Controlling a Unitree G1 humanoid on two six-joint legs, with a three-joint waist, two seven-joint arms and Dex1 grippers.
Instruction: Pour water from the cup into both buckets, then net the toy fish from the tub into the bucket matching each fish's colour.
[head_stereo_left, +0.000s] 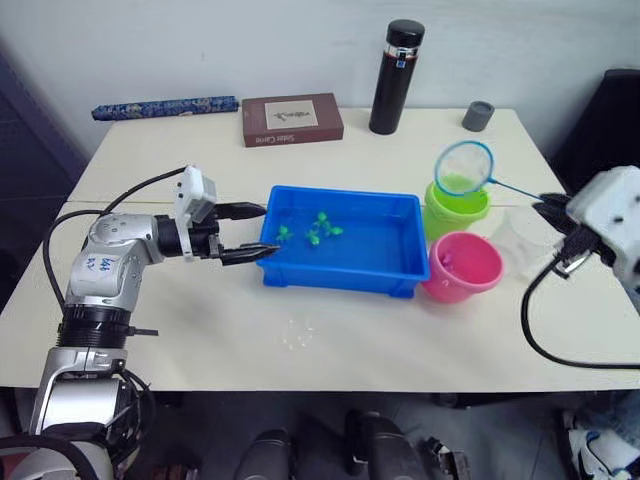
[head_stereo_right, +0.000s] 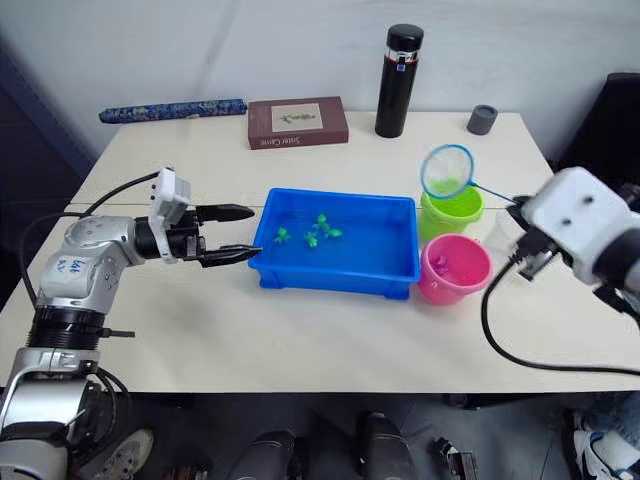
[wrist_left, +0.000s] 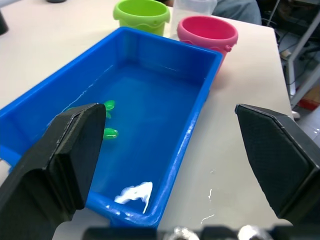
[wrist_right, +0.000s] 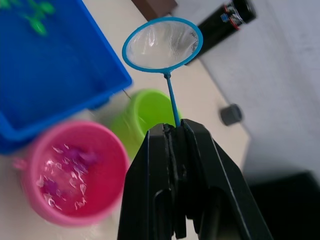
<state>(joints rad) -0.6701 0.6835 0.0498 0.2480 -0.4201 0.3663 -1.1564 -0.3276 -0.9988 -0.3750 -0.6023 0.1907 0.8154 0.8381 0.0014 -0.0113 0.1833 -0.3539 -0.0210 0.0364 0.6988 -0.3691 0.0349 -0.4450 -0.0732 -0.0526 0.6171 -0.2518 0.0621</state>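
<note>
Tabletop mid-netting: your right gripper (wrist_right: 175, 131), clenched on the net (wrist_right: 162, 45), hovers to the right of the green bucket (wrist_right: 145, 117); left gripper (head_stereo_left: 250, 231) released; next, dip toward the green fish (head_stereo_left: 322, 227).

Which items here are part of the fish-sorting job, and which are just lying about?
Job: tub, green fish, green bucket, pink bucket, cup, net in the right gripper.
Lying about: flask, grey cup, book, blue roll.

Clear cup (head_stereo_left: 522, 238) partly hidden behind the right arm and pink bucket (head_stereo_left: 462, 266).
</note>
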